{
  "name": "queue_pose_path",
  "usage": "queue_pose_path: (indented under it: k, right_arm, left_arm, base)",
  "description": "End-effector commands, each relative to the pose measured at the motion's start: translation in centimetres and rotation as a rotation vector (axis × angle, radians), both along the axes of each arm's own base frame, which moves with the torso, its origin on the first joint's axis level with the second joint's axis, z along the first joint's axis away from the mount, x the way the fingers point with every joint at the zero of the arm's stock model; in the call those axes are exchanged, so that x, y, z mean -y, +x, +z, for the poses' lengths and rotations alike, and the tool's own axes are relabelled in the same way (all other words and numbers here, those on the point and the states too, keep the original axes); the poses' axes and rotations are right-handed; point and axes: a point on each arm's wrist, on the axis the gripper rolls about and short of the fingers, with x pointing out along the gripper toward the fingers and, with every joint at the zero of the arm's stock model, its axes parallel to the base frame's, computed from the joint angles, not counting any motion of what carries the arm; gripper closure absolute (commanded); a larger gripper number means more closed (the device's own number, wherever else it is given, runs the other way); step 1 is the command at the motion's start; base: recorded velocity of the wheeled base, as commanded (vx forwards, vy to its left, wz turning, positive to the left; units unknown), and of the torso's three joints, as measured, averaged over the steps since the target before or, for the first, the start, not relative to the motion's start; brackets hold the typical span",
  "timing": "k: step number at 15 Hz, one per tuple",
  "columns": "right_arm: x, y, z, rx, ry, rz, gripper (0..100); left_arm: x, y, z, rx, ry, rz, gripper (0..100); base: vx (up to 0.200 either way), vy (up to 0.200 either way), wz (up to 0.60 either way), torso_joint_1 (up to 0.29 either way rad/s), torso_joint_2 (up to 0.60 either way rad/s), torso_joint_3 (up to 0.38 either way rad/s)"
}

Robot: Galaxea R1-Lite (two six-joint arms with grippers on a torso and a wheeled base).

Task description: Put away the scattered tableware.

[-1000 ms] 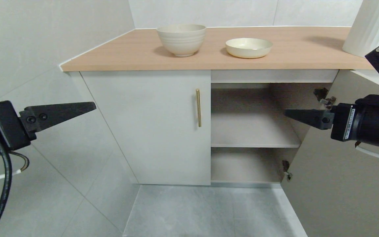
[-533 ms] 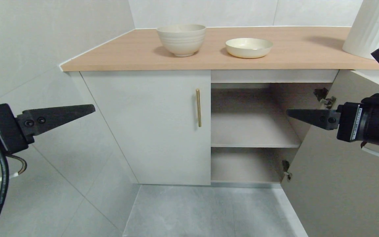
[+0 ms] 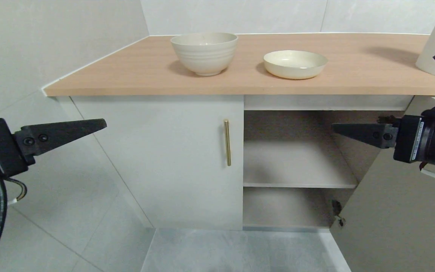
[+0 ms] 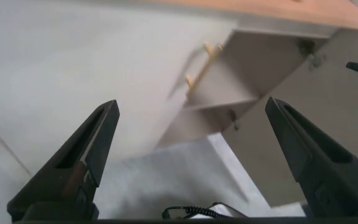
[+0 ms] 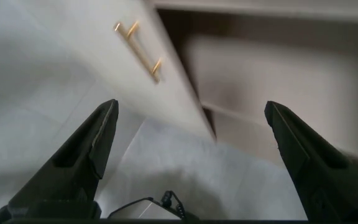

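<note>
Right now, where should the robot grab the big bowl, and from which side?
Probably by the rim of the bowl, from above, pinching inside and out. It stands upright and open on the countertop, and its round wall looks too wide to clasp. The open left gripper is on its side.

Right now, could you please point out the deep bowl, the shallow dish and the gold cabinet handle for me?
Deep bowl point(image 3: 204, 56), head view, on its ribbed outer wall.
Shallow dish point(image 3: 295, 62), head view, on its inner hollow.
Gold handle point(image 3: 227, 142), head view, on the middle of the bar.
</note>
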Motion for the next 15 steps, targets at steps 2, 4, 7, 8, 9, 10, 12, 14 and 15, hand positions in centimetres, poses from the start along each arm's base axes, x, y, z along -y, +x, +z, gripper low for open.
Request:
queue_pose_path:
  k: [2, 4, 7, 8, 9, 10, 12, 14, 15]
  right_arm:
    - [0.1, -0.2, 0.1, 0.007, 0.005, 0.003, 0]
    - [0.2, -0.5, 0.3, 0.013, 0.011, 0.009, 0]
    - [0.4, -1.5, 0.1, 0.021, 0.015, 0.037, 0]
    - [0.6, -1.8, 0.0, 0.027, 0.016, 0.054, 0]
    - [0.7, -2.0, 0.0, 0.032, 0.018, 0.056, 0]
    - [0.9, -2.3, 0.3, 0.042, 0.024, 0.057, 0]
    - [0.8, -3.1, 0.6, 0.056, 0.036, 0.097, 0]
    - [0.8, -3.5, 0.5, 0.057, 0.039, 0.128, 0]
    - [0.9, -3.7, 0.4, 0.057, 0.041, 0.143, 0]
  left_arm:
    - [0.0, 0.2, -0.1, -0.005, 0.0, 0.0, 0]
    - [0.0, 0.1, -0.1, -0.004, 0.001, 0.003, 0]
    - [0.0, 0.0, 0.0, 0.002, 0.0, 0.006, 0]
    - [0.0, 0.0, 0.1, 0.005, -0.002, 0.006, 0]
    - [0.0, 0.1, 0.1, 0.003, -0.002, 0.006, 0]
    - [0.0, 0.1, 0.0, 0.002, -0.002, 0.006, 0]
    - [0.0, 0.2, 0.0, -0.001, -0.003, 0.005, 0]
    - [0.0, 0.3, 0.0, -0.004, -0.004, 0.003, 0]
    - [0.0, 0.3, 0.0, -0.004, -0.005, 0.003, 0]
  base:
    - [0.2, 0.0, 0.0, 0.0, 0.0, 0.002]
    - [0.2, 0.0, 0.0, 0.002, 0.0, 0.005]
    - [0.067, 0.0, 0.0, 0.002, 0.0, 0.001]
    - [0.0, 0.0, 0.0, 0.0, 0.0, 0.0]
    - [0.0, 0.0, 0.0, 0.0, 0.0, 0.0]
    - [0.0, 0.0, 0.0, 0.0, 0.0, 0.0]
    - [0.0, 0.0, 0.0, 0.0, 0.0, 0.0]
    - [0.0, 0.0, 0.0, 0.0, 0.0, 0.0]
    - [0.0, 0.0, 0.0, 0.0, 0.0, 0.0]
